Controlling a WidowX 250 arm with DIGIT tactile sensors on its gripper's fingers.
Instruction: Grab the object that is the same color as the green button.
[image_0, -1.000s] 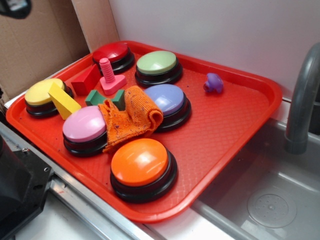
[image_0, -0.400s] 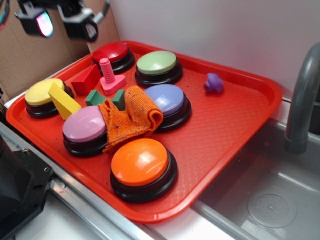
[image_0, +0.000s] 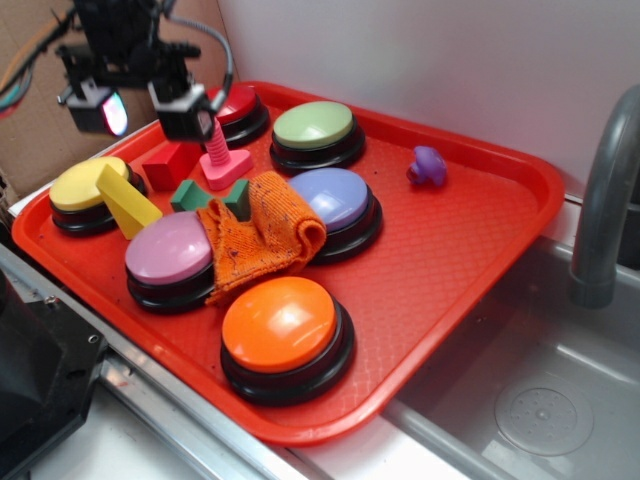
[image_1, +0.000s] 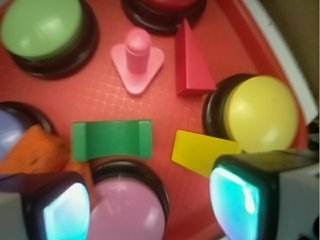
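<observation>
Our tool (image_0: 140, 108) hangs with its fingers spread wide in the upper left of the exterior frame, gripping nothing. The green block (image_1: 111, 140) sits left of centre in the wrist view, flat on the red tray (image_0: 450, 250) between the pink peg (image_1: 137, 60) and the pink button (image_1: 126, 210). It looks light, stiff and smooth, so we'd pinch across its long flat sides, mid-span.
</observation>
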